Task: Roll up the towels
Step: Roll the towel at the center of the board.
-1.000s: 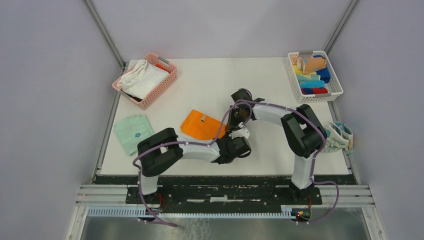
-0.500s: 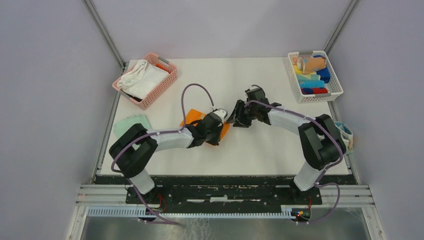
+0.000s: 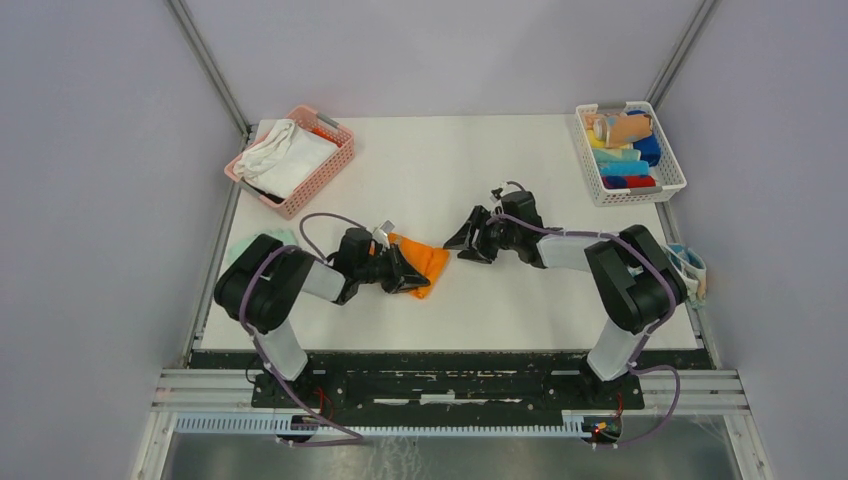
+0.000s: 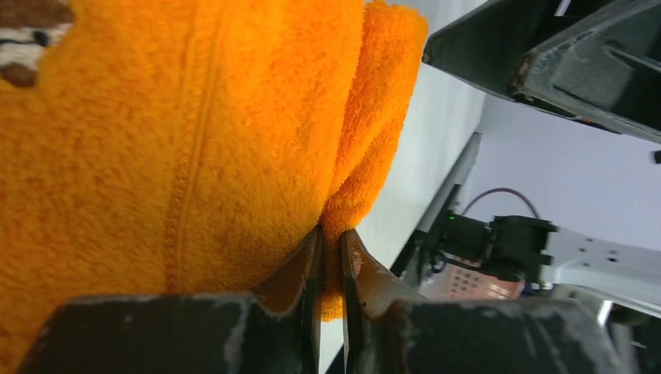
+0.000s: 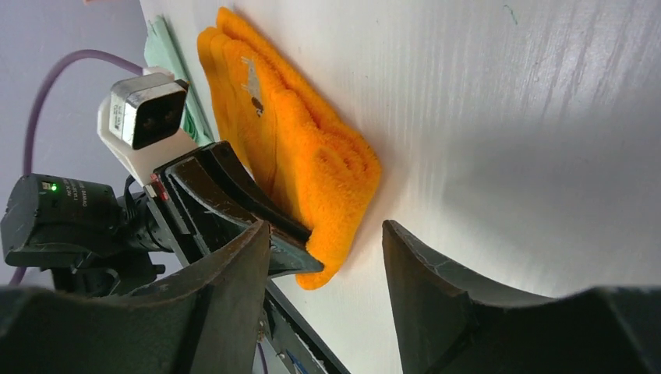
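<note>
White-and-black arms (image 3: 570,250), purple cables (image 3: 320,221), black hands (image 5: 323,232)

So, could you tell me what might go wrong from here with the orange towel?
1. The left gripper pinches only a thin edge of the towel, so the fabric may slip out if pulled.
2. The right gripper is open and close to the left one. If it closes in on the same corner, the two could collide.
3. The towel lies bunched in uneven folds, so a roll could come out lopsided.

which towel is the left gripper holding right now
The orange towel, its edge pinched in the left gripper; the mint-green towel lies free beside that arm.
</note>
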